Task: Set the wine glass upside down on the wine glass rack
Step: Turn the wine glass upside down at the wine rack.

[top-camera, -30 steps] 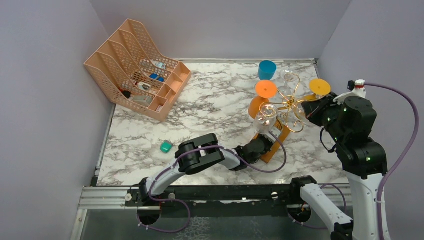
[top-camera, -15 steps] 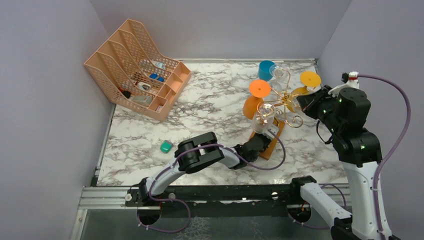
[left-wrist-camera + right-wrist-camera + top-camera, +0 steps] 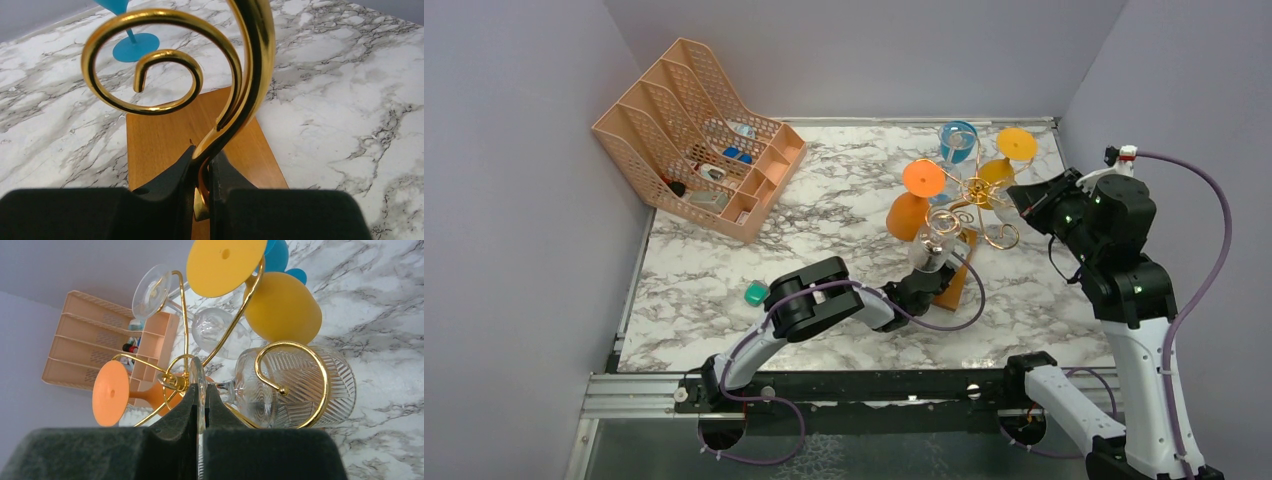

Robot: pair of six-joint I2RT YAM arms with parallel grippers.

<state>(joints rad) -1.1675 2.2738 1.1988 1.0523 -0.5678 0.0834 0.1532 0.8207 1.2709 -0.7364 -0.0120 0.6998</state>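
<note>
**A:** How does the right claw stand?

**B:** The right claw (image 3: 200, 397) is pressed together on the thin rim of the foot (image 3: 199, 372) of the clear ribbed wine glass (image 3: 300, 390). The glass is upside down. Its bowl is just behind one spiral arm (image 3: 292, 344) of the wine glass rack (image 3: 260, 50), on the side nearest the right arm. I judge it is not hanging yet. I cannot tell whether the stem already sits between the wires.

**A:** And the left one?

**B:** The left claw (image 3: 204, 167) pinches the gold wire of the rack low down, just above the wooden base (image 3: 160, 135) on the marble tabletop (image 3: 340, 100). I think it is there to steady the rack.

**A:** What could go wrong?

**B:** First, the hold on the glass is small, only a smooth edge of the foot. If the bowl knocks the spiral, the glass may twist in the pads, slip out and fall on the tabletop.

Second, the rack is light wire and already loaded. A yellow glass (image 3: 282, 307), an orange glass (image 3: 111, 392) and another clear glass (image 3: 215, 330) hang near. A sideways push from the right arm could tip the rack or swing these against each other. The left claw holds a round wire, which can turn inside the grip.

Third, if the claw lets go before the foot rests on both wires, the glass drops through.
</note>
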